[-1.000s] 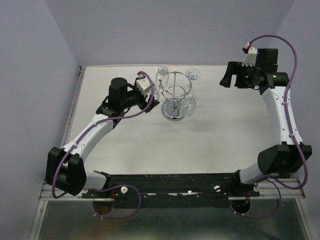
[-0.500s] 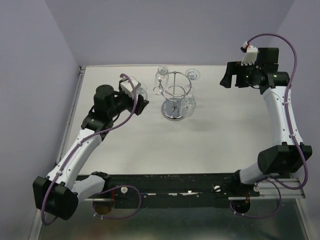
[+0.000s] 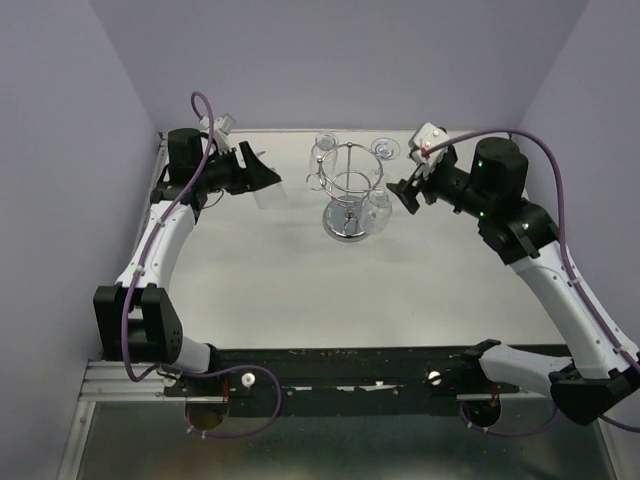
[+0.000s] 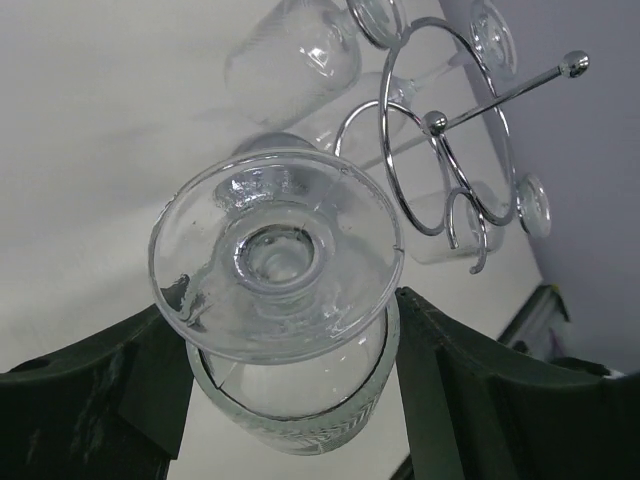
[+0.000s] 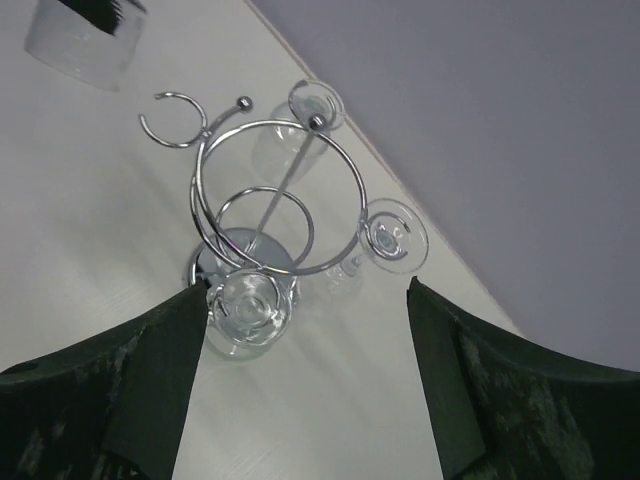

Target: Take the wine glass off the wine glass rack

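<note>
Left gripper point(image 3: 262, 180): fingers pinch the bowl of the wine glass point(image 4: 275, 255), one on each side. The round foot faces the wrist camera. The glass is clear of the wine glass rack point(image 3: 345, 228), well off to its left, held above the table point(image 3: 300, 290) near the far left corner.

Right gripper point(image 3: 403, 192): fingers spread wide with nothing between them, just right of the rack and not touching it.

The rack stands upright on the table at far centre. It carries three other glasses point(image 5: 395, 236), hung by their feet in the top loops with bowls down. One open hook point(image 5: 170, 118) on the left side.

Counts: 4 glasses total (1 held, 3 on the rack), 1 rack, 2 grippers.
</note>
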Robot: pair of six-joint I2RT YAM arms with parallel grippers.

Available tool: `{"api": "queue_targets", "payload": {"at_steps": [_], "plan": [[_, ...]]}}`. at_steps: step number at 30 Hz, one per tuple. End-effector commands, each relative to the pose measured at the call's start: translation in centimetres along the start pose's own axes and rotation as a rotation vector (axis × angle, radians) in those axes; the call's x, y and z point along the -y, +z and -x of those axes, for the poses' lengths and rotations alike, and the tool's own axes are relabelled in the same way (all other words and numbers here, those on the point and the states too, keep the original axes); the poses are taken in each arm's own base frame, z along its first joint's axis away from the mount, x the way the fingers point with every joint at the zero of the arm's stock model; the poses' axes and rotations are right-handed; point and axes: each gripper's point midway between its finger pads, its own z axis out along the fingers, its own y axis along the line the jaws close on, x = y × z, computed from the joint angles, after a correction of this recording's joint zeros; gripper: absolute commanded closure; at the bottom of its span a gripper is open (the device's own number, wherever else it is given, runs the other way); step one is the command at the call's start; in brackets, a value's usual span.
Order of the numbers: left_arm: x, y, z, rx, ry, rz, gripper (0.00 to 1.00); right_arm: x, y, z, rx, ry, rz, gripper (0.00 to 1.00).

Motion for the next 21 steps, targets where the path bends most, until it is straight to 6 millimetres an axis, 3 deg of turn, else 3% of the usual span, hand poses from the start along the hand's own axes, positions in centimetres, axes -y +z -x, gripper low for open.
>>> {"api": "queue_targets", "payload": {"at_steps": [1,7,10,12,15,21], "plan": [[3.2,0.4,-2.4,-0.173,-0.314,-0.234,1.00,-2.5,0.6,3.1,0.153,-0.259,0.000,0.14],[1.7,1.7,-5.9,-0.257,-0.582,-0.291,1.00,-12.0,3.5,1.3,0.151,-0.357,0.241,0.22],[0.9,2.0,-7.6,-0.275,-0.753,-0.328,1.00,-15.9,4.9,0.0,0.114,-0.349,0.323,0.27],[-0.6,1.7,-8.0,-0.253,-0.873,-0.305,1.00,-17.4,6.0,-0.8,0.081,-0.333,0.329,0.30],[-2.1,1.4,-9.2,-0.263,-0.996,-0.261,1.00,-17.9,7.9,-1.9,0.013,-0.259,0.281,0.33],[-2.3,0.1,-10.7,-0.270,-1.236,-0.213,1.00,-21.1,9.7,-3.4,-0.026,-0.197,0.352,0.36]]}}
